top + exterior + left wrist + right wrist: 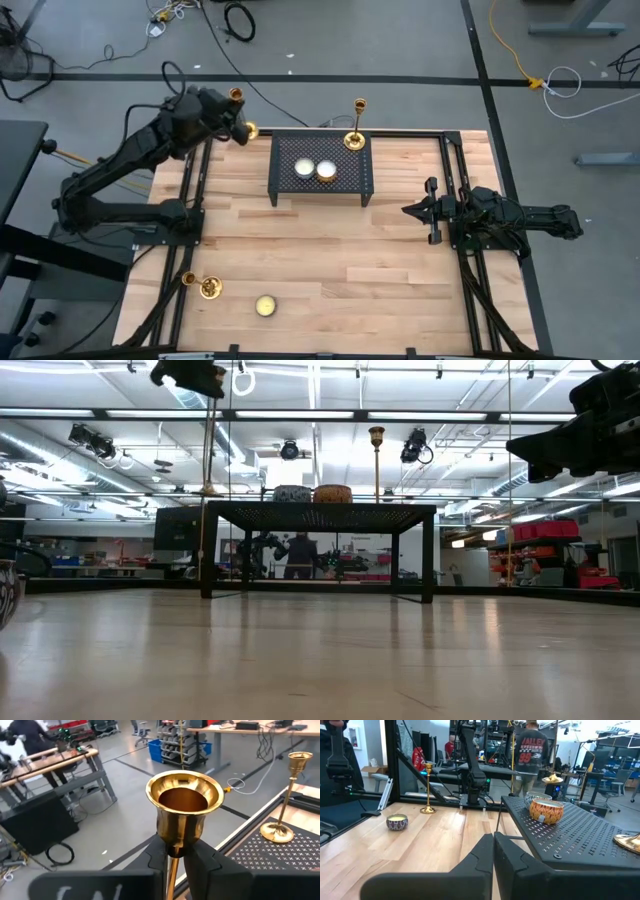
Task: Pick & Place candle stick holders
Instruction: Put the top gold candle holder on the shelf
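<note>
Viewed from above, one candlestick stands at about 8 o'clock on the worktop, a small candle tin just beside it. At 11 o'clock the left gripper has its fingers pinching a second candlestick's stem. At 12 o'clock a third candlestick stands on the black mesh rack near two tins. At 3 o'clock the right gripper waits, fingers pressed together.
</note>
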Robot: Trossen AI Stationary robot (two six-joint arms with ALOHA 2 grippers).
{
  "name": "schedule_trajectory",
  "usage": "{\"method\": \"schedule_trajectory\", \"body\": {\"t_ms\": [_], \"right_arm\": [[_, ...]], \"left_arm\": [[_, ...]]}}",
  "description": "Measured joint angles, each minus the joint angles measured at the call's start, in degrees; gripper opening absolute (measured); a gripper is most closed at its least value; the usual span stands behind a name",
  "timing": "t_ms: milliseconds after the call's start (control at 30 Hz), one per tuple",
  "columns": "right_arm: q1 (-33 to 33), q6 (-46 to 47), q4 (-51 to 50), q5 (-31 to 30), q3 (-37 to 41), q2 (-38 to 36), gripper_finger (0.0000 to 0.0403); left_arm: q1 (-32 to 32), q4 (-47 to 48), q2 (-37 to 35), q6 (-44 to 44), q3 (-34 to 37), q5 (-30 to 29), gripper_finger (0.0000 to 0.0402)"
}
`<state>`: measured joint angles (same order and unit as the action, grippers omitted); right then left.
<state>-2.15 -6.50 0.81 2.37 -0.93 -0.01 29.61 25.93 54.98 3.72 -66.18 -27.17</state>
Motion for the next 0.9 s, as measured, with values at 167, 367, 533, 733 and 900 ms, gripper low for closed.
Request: {"method": "schedule_trajectory", "body": {"t_ms": [167,367,533,733,900], "right_arm": [[0.0,0.0,0.0,0.0,0.0,0.0,0.0013],[0.0,0.0,0.0,0.0,0.0,0.0,0.0013],[0.0,0.0,0.0,0.0,0.0,0.0,0.0013],[0.0,0.0,0.0,0.0,0.0,0.0,0.0013],[0.0,0.0,0.0,0.0,0.0,0.0,0.0013]], "left_arm": [[0.0,0.0,4.2,3.1,-4.7,1.8,0.0049],[0.9,-1.2,8.8,3.6,-10.1,5.1,0.0044],[1.8,-3.9,11.5,3.6,-11.8,7.2,0.0050],[3.3,-6.0,12.6,3.4,-11.8,10.7,0.0043],[4.3,-6.2,13.5,3.2,-11.8,13.3,0.0050]]}}
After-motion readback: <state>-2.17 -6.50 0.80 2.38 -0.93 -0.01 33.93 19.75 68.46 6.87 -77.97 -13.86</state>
